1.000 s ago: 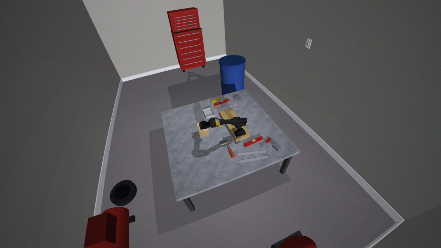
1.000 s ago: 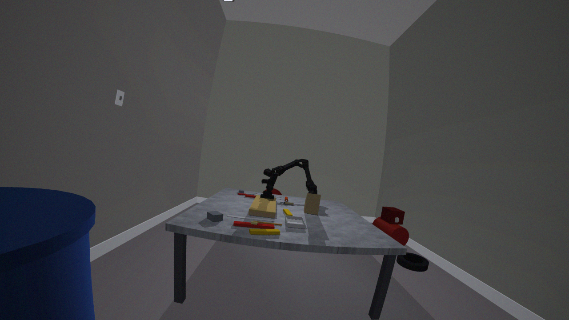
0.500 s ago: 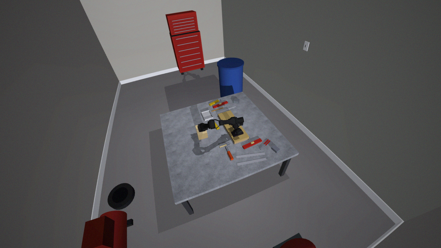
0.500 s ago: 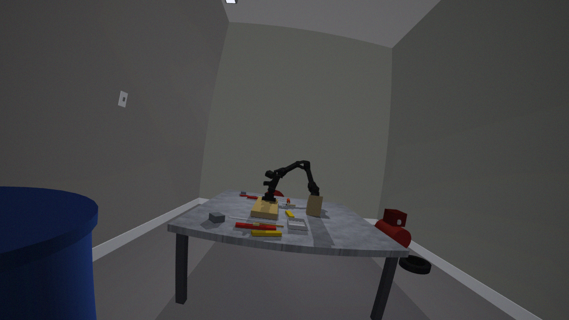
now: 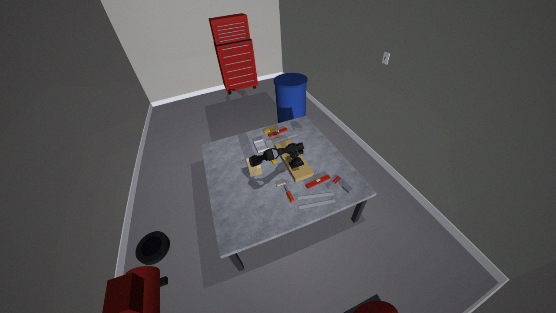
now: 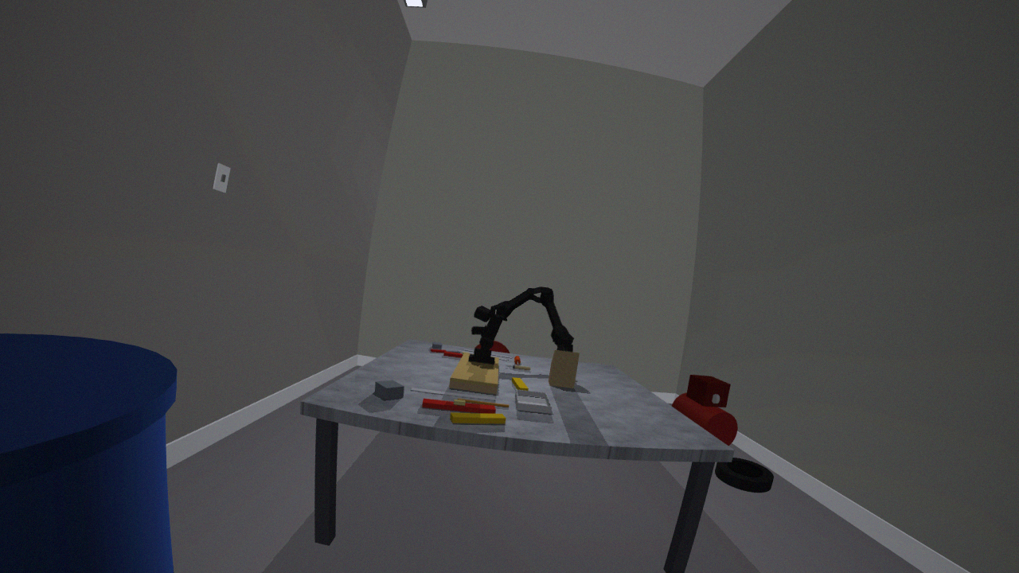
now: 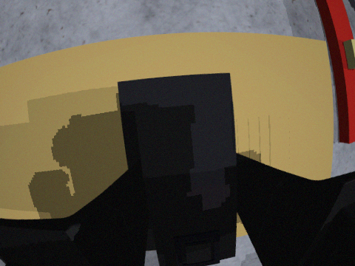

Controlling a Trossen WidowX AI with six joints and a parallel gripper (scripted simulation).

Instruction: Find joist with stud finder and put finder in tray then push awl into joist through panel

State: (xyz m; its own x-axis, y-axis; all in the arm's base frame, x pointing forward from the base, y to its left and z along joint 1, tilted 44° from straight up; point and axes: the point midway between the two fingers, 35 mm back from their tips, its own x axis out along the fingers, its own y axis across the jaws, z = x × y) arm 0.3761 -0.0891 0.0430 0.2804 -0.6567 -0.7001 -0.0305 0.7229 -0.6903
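Note:
My gripper (image 7: pixel 183 159) (image 6: pixel 482 350) is shut on the stud finder (image 7: pixel 211 122), a dark rectangular block, over the tan floor panel (image 5: pixel 303 174) (image 6: pixel 474 387) (image 7: pixel 296 92). The stud finder's underside is at or just above the panel; contact is hidden. Faint thin lines show on the panel right of it in the wrist view. The white tray (image 5: pixel 261 151) (image 6: pixel 534 410) looks empty on the table. An orange-handled tool (image 5: pixel 289 195) and a smaller pale-handled tool (image 5: pixel 280 184) lie near the panel's near end in the top view; I cannot tell which is the awl.
A red level (image 5: pixel 318 181) (image 7: pixel 338 74) lies off the panel's near end. Metal strips (image 5: pixel 315 195) lie beyond it. A pale wooden block (image 5: pixel 255 169) (image 6: pixel 564 368) stands by the arm base. Another red bar (image 6: pixel 457 407) and a yellow tool (image 6: pixel 477 419) lie near the tray.

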